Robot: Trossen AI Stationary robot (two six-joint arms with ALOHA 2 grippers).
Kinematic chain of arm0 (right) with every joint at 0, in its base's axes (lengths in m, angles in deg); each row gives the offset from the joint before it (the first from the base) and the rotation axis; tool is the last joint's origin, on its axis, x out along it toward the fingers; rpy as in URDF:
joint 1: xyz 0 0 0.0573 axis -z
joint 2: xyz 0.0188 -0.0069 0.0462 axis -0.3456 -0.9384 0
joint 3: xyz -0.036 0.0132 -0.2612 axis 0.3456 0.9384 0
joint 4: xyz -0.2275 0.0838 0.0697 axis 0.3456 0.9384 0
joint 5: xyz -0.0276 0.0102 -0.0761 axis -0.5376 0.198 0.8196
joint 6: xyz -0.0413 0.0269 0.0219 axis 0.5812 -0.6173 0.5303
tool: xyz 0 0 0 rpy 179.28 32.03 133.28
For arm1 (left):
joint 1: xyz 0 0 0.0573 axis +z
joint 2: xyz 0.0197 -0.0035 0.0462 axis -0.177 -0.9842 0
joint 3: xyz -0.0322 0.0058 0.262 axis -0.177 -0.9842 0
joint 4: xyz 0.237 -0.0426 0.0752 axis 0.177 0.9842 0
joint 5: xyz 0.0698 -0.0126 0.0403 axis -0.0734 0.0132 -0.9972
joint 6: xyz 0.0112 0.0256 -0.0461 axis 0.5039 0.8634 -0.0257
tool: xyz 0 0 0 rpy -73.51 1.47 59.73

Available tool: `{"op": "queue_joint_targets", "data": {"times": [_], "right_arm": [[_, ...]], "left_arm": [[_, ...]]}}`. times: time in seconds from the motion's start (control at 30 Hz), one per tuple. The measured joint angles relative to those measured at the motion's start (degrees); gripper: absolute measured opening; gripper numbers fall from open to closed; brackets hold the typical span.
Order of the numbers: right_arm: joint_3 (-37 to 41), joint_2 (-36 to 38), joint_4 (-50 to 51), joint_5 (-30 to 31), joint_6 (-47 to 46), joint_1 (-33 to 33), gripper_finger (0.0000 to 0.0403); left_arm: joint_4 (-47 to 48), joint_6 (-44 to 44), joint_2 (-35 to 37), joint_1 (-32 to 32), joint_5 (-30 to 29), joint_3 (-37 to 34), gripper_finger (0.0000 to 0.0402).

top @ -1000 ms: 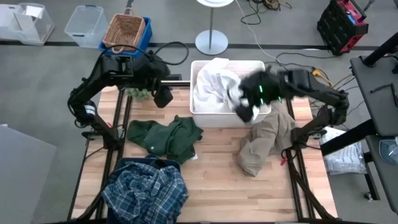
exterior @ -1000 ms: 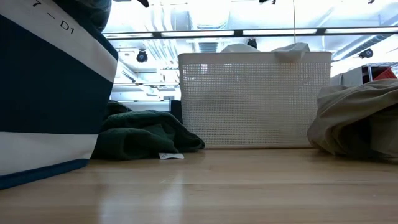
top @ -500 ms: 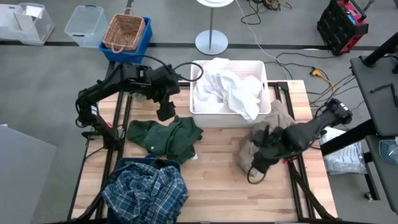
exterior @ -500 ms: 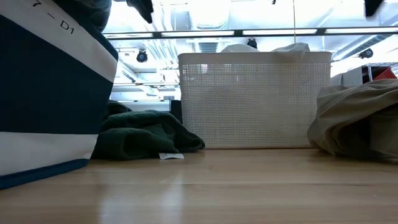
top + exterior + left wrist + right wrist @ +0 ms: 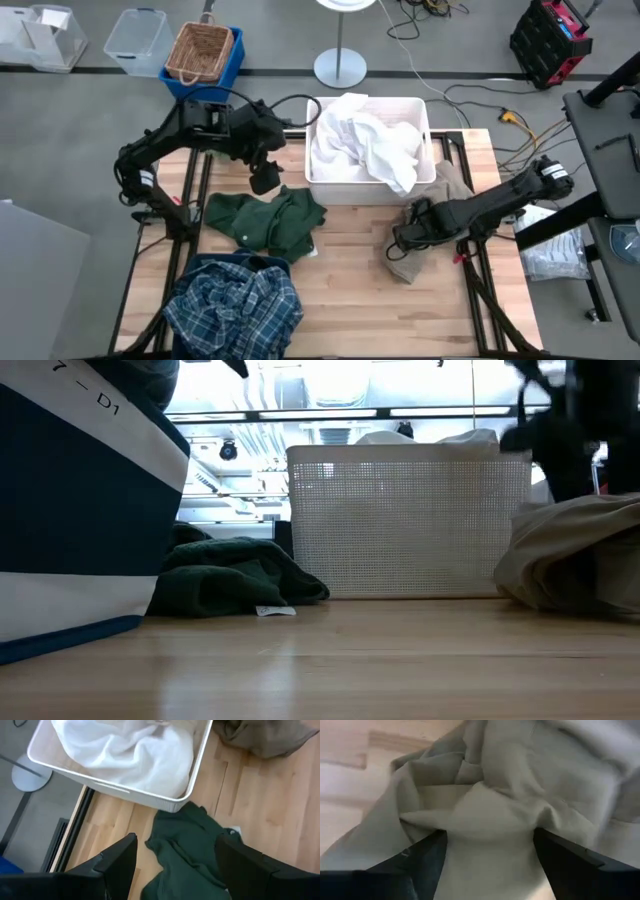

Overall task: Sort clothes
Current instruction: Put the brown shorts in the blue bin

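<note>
My right gripper (image 5: 402, 240) is open, low over the khaki tan garment (image 5: 428, 215), which lies crumpled on the table by the bin's near right corner. In the right wrist view its fingers stand on either side of a raised fold (image 5: 485, 815). My left gripper (image 5: 265, 180) is open and empty, in the air between the bin's left side and the dark green garment (image 5: 265, 218), which lies on the table. The white clothes (image 5: 365, 145) fill the white bin (image 5: 318, 180), and one hangs over its near rim. The blue-and-white plaid garment (image 5: 235, 305) lies at the near left. My right gripper comes down on the khaki garment from above, with one finger (image 5: 420, 865) on each side of a fold. I cannot tell whether the fingertips touch the cloth.
The bin stands at the table's far middle. Bare wood shows between the green and khaki garments (image 5: 350, 250). In the low view a navy-and-white cloth (image 5: 80, 510) fills the left side, and the bin's mesh wall (image 5: 410, 520) stands behind.
My right gripper has left the bin's near right corner and gone toward the near edge and down onto the khaki garment. A white garment now hangs over the bin's near rim. My left gripper has moved a little toward the near edge.
</note>
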Motion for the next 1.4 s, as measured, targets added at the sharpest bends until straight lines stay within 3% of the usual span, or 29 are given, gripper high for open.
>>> {"op": "queue_joint_targets", "data": {"times": [0.23,0.47,0.8,0.93,1.13,1.3,1.4], "right_arm": [[15.6,-0.4,-23.1,0.7,0.4,2.7,0.0209],[20.4,-2.9,-32.3,2.2,8.0,2.0,0.0033],[7.0,6.5,-31.5,11.2,26.7,-4.1,0.0026],[0.1,9.6,-33.2,15.2,39.4,-5.7,0.0026],[-12.5,9.3,-38.4,11.9,64.2,-5.1,0.0026],[-23.8,5.8,-38.7,7.7,79.7,-2.7,0.0025],[-29.9,2.7,-39.8,4.5,88.8,-0.3,0.0025]], "left_arm": [[-0.2,-1.8,1.4,-0.9,0.0,1.8,0.0242],[-0.4,-3.0,2.3,-1.7,-2.9,1.8,0.0242],[-2.2,-3.9,2.4,-4.3,-3.9,1.8,0.0242],[-6.2,-4.2,2.4,-5.9,-3.9,1.7,0.0242],[-13.0,-8.5,2.4,-9.1,-3.9,4.7,0.0242],[-13.9,-16.0,2.3,-14.1,-4.3,12.0,0.0242],[-19.2,-19.1,5.0,-18.8,-5.5,10.6,0.0242]]}}
